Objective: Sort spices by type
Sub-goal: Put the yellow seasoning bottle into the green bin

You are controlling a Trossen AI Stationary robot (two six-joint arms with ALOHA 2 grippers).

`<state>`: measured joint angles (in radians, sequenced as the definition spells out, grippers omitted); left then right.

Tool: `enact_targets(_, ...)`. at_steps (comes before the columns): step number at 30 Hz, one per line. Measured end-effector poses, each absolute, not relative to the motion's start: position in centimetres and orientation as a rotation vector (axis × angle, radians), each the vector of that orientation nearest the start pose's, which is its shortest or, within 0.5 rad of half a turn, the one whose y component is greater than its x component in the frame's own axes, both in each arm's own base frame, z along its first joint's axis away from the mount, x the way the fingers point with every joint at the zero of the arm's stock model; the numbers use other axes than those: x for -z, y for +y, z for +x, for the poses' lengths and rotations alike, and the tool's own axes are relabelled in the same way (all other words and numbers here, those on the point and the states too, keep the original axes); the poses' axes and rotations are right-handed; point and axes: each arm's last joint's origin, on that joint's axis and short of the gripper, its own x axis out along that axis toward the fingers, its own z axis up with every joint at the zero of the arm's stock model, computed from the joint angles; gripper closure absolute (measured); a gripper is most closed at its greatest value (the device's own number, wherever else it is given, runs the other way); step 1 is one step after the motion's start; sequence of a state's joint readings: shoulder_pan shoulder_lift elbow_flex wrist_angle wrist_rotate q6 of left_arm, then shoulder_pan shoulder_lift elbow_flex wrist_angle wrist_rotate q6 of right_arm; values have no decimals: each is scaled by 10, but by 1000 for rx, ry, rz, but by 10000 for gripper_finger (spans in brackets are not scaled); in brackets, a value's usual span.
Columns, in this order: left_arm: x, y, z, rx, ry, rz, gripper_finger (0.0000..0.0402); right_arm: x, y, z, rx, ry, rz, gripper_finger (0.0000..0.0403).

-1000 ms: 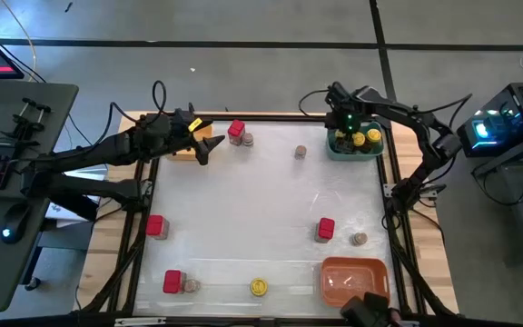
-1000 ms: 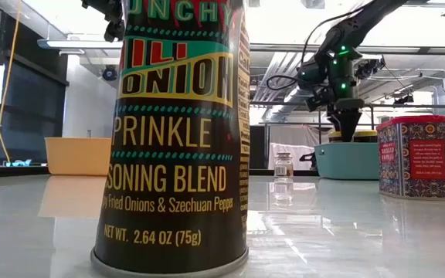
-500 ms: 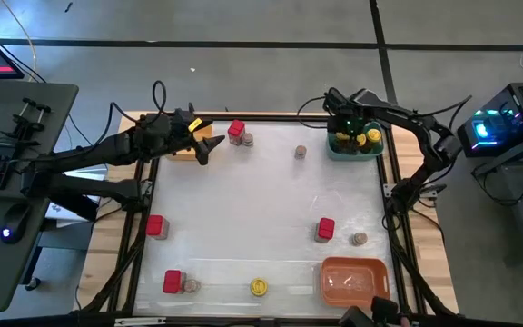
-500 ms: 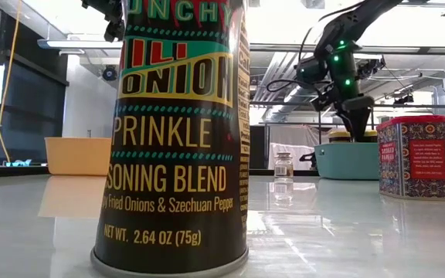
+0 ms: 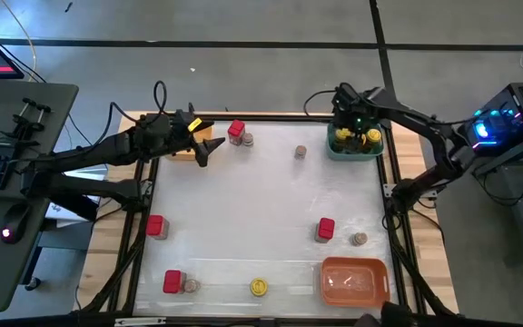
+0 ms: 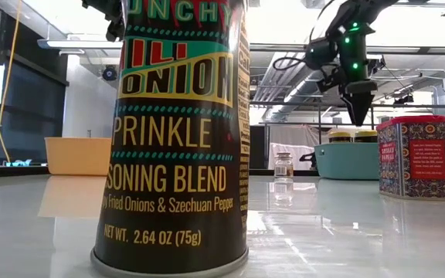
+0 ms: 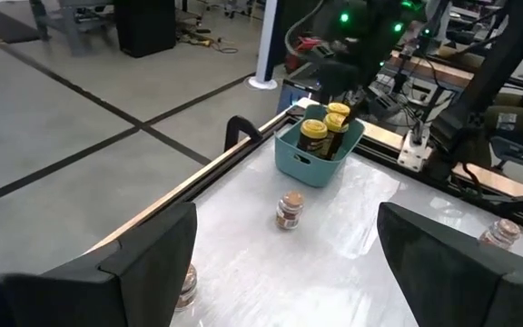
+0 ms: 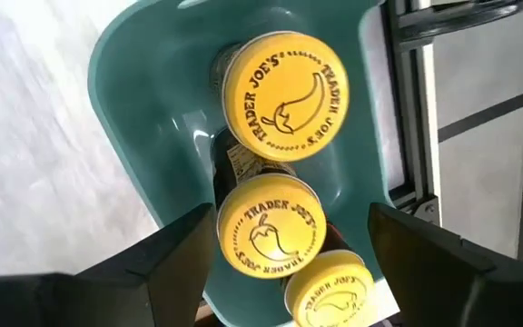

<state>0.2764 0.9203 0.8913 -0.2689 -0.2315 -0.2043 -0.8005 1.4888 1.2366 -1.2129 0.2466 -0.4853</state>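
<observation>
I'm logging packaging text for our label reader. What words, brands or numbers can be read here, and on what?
Tall jar close to the low camera: "ONION", "PRINKLE", "SONING BLEND", "Fried Onions & Szechuan Pepper", "NET WT. 2.64 OZ (75g)", cut off at the edges.
Yellow lids in the teal tray: "TRADER JOE'S".
Red tin: print too small to read.

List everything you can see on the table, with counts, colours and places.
red boxes: four, red, one at the back, three toward the front
yellow-lidded jars: four, three in the teal tray, one at the front edge
small jars: four, grey-brown, three near red boxes, one alone at the back
teal tray: one, back right
orange tray: one, front right
yellow tray: one, back left
left gripper: open, at the yellow tray
right gripper: open, above the teal tray
</observation>
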Motion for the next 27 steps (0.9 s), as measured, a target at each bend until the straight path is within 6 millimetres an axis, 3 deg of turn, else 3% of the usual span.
enact_targets(6,-335,58,186,-466,305,-186,74,-285,-184,170,532,1528,85,118)
enact_targets(11,-335,59,180,-484,325,-189,74,-319,-177,173,582,1307,247,118)
enact_targets(17,-335,63,177,-512,325,-215,74,-358,-160,204,443,910,486,118)
enact_targets(21,-333,63,177,-519,329,-251,74,-365,-123,245,244,795,383,118)
enact_targets(27,-328,61,175,-534,360,-362,74,-358,-45,305,-103,703,113,118)
